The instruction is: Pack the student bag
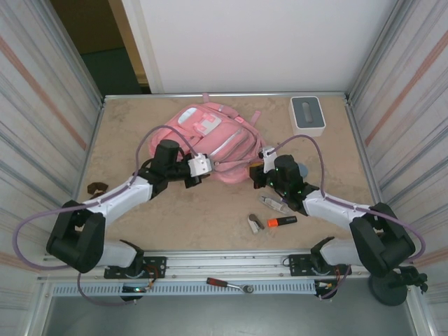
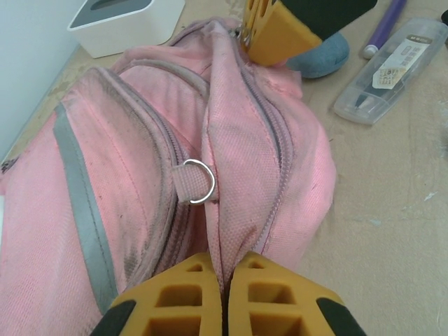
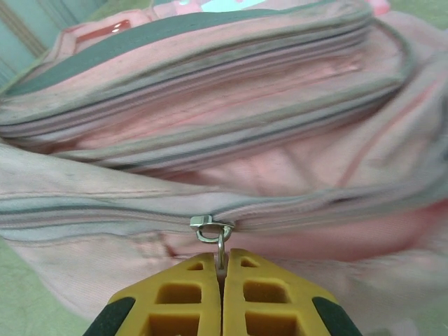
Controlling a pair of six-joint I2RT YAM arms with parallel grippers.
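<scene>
Lying on the far centre of the table [image 1: 175,224], the student bag [image 1: 210,136] rests flat with its front pockets facing up and its zipped opening toward the arms. The left gripper [image 1: 208,168] sits at the near left edge of the bag. In the left wrist view its yellow fingers are pressed together [image 2: 225,269], with a raised fold of pink fabric beside a zip line pinched between them. A small metal D-ring [image 2: 199,180] on a fabric loop lies just beyond that fold. The right gripper [image 1: 257,166] meets the bag at its near right edge, opposite the left one. In the right wrist view its jaws are closed [image 3: 222,262] on the thin metal zipper pull [image 3: 220,246], which hangs from the slider [image 3: 210,225] on the main compartment zip. A white box with a grey top [image 1: 308,114] stands at the far right of the table, apart from the bag. A clear plastic case [image 1: 274,204], an orange highlighter [image 1: 282,221] and a small pale item [image 1: 253,224] lie on the near part of the table, in front of the right arm. A blue-grey object [image 2: 325,56] rests just beside the bag near the right gripper. A screwdriver [image 1: 227,284] lies on the base rail between the arms.
</scene>
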